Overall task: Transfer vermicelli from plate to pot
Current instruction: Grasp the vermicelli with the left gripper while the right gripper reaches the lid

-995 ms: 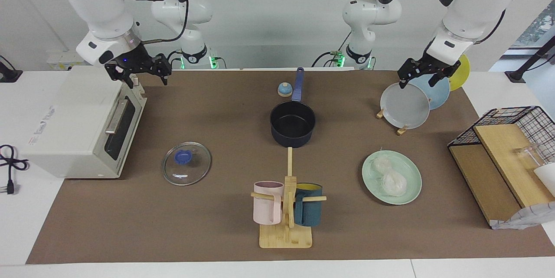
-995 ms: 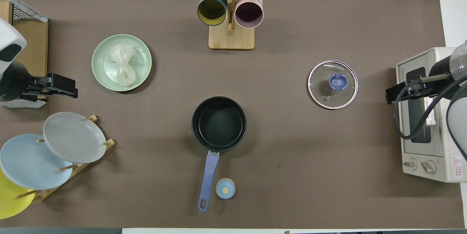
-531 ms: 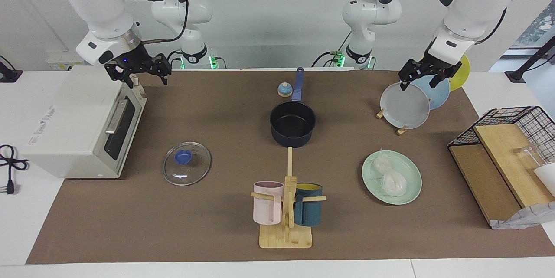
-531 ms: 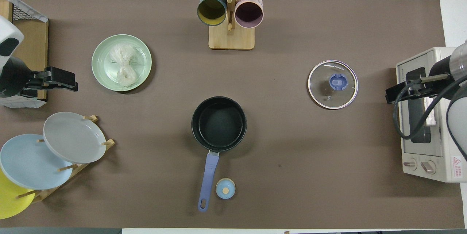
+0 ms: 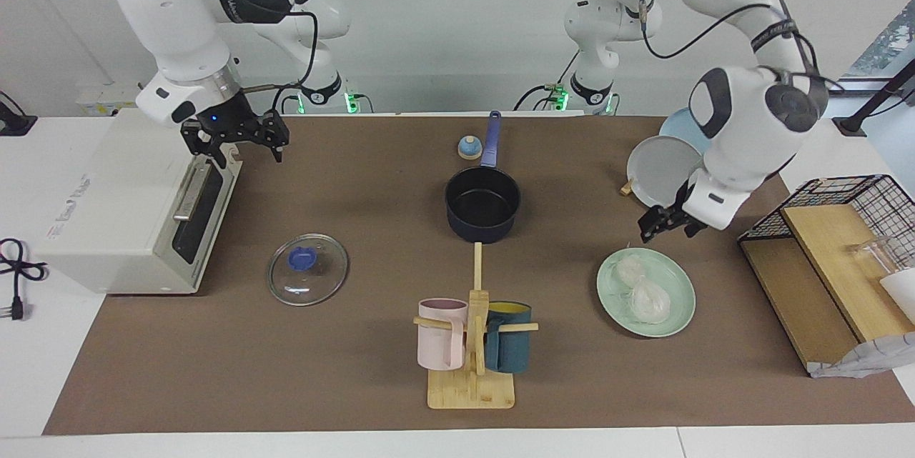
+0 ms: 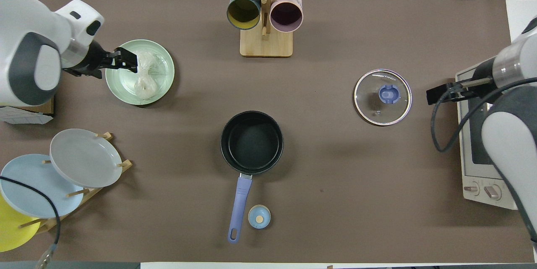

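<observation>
My left gripper point(image 5: 668, 223) just swung off the plate rack, now over the green plate point(image 5: 679, 315), fingers apart. Vermicelli point(image 5: 643, 294) untouched on it; pot point(image 5: 482, 204) empty. Right gripper point(image 5: 239, 136) moves off from toaster, fingers apart.

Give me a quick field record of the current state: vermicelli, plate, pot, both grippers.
vermicelli: two wrapped bundles lying on the plate
plate: mint green, toward the left arm's end of the table
pot: dark, empty, lid off, handle pointing toward the robots
left gripper: in the air over the plate, holding nothing
right gripper: moving off from the toaster oven
</observation>
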